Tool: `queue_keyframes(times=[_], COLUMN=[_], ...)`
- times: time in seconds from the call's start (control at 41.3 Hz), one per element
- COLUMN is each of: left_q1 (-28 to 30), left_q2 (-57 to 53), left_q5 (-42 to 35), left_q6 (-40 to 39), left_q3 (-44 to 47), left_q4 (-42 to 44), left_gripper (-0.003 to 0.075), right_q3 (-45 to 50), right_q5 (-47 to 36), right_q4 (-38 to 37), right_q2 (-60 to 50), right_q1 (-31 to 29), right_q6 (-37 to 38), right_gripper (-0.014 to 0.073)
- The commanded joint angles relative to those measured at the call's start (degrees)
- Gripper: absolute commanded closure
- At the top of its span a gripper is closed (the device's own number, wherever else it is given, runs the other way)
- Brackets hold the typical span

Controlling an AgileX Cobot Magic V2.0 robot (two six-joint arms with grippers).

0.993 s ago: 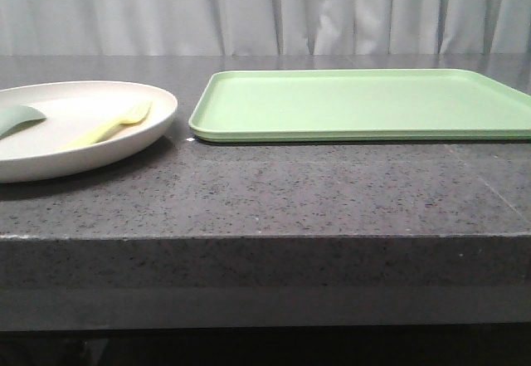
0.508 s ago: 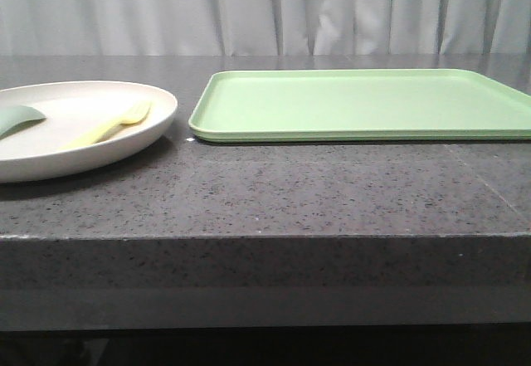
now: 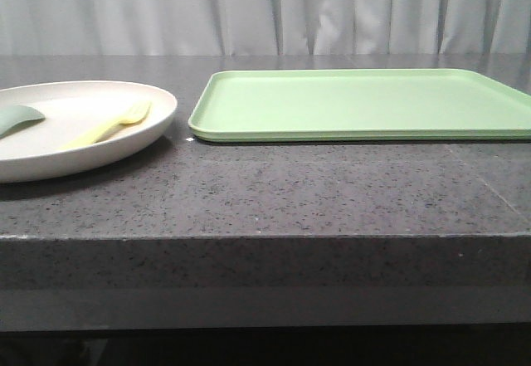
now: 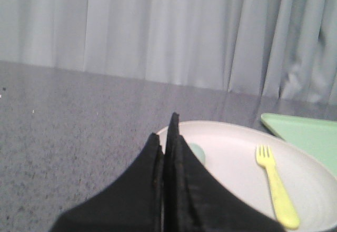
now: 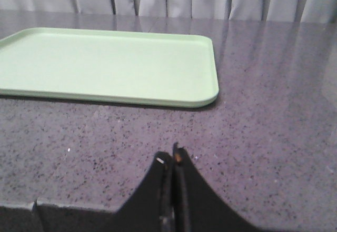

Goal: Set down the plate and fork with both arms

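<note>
The cream-white plate (image 3: 124, 138) rests on the dark stone table at the far left; the left wrist view shows it as well, plate (image 4: 231, 158). On it lies the pale-yellow fork (image 3: 112, 125), fork (image 4: 276, 187), tines pointing away, beside a grey-green spoon-like utensil (image 3: 18, 118), mostly hidden in the left wrist view. My left gripper (image 4: 166, 129) is shut and empty, hovering near the plate's rim. My right gripper (image 5: 171, 155) is shut and empty above bare table, in front of the tray. Neither gripper appears in the front view.
A flat light-green rectangular tray (image 3: 365, 100) lies to the right of the plate, with nothing on it; the right wrist view shows the tray (image 5: 110, 66) too. The table's front edge (image 3: 265, 237) runs across below. Grey curtains hang behind.
</note>
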Motion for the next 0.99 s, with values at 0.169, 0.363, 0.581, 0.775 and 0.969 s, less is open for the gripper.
queue_keyframes(times=[0.169, 0.363, 0.581, 0.775, 0.969], left_q1=[0.11, 0.11, 0.11, 0.11, 0.11], left_q2=[-0.41, 8.11, 24.50, 32.28, 32.79], left_q5=[-8.37, -7.65, 3.07, 6.52, 6.04], left_q6=[0.11, 0.11, 0.47, 0.47, 0.47], left_q3=[-5.00, -14.36, -27.93, -32.38, -32.38], left_q4=[-0.47, -0.47, 1.08, 4.81, 4.81], left_gripper=[0.0738, 0.0738, 0.0738, 0.0738, 0.0724], right_q3=[-9.59, -20.80, -31.45, -33.59, -33.59], right_q5=[-3.27, 2.75, 5.10, 4.15, 4.36], right_q4=[-0.20, 0.36, 4.13, 4.13, 4.13], right_q2=[-0.73, 6.23, 21.65, 29.59, 30.77], right_q1=[-0.29, -0.29, -0.29, -0.29, -0.29], right_q6=[0.25, 0.37, 0.37, 0.37, 0.37], right_gripper=[0.0622, 0.0656, 0.0652, 0.0652, 0.0555])
